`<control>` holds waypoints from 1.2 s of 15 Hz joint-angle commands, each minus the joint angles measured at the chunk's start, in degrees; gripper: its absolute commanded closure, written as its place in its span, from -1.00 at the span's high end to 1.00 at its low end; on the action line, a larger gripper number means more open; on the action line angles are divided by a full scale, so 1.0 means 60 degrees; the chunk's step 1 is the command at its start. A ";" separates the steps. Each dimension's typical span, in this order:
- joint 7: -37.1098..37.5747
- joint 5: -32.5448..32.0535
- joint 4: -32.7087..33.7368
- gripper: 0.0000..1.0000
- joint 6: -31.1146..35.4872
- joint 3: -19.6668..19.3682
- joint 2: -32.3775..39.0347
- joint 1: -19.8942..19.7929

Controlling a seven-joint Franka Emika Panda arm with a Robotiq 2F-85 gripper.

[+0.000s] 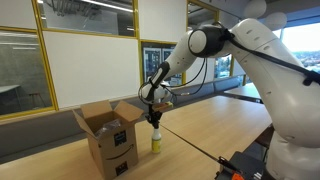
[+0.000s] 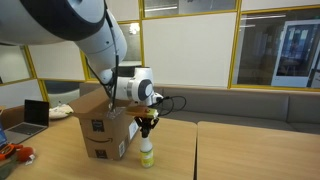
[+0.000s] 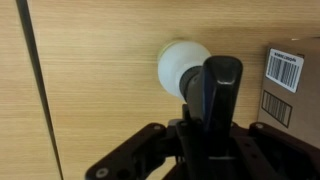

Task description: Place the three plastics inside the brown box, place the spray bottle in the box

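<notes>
In an exterior view, the white robot arm (image 1: 250, 50) reaches over the wooden worktop (image 1: 200, 130). Its dark hand (image 1: 153, 113) points straight down. The hand is squeezed shut on the dark top of the spray bottle (image 1: 156, 142). The little yellowish bottle stands upright on the worktop, just beside the brown box (image 1: 108, 140) and outside it. The box has its flaps open, and a black mark shows on its side. In an exterior view from another place, the arm (image 2: 90, 35) comes down from the top, and the hand (image 2: 147, 124) sits right on top of the spray bottle (image 2: 147, 154) with its fingers pinched together. The bottle stands on the worktop (image 2: 230, 150) near a bottom corner of the brown box (image 2: 100, 130). A laptop (image 2: 35, 112) stands open, farther off past the box. In the wrist view, the hand (image 3: 207, 100) comes in from the bottom and looks down on the spray bottle (image 3: 180, 65). The bottle looks round and pale from above. The dark fingers are closed tight at its top. A corner of the brown box (image 3: 290, 85) with a striped label (image 3: 284, 68) shows at the side. A thin black line (image 3: 33, 80) runs across the worktop (image 3: 100, 90).
</notes>
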 commanded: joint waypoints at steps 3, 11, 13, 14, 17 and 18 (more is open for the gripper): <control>0.0617 -0.0756 0.0242 -0.74 -0.1302 -0.0417 -0.0671 0.0331; 0.1180 -0.1633 0.1376 -0.75 -0.2865 -0.0570 -0.1050 0.0616; 0.1259 -0.1820 0.1881 -0.76 -0.3316 -0.0598 -0.1067 0.0631; 0.1271 -0.1906 0.2144 -0.76 -0.3554 -0.0604 -0.1072 0.0623; 0.1221 -0.2144 0.3084 -0.76 -0.4268 -0.0611 -0.0947 0.0599; 0.1196 -0.2238 0.3409 -0.76 -0.4507 -0.0617 -0.0880 0.0601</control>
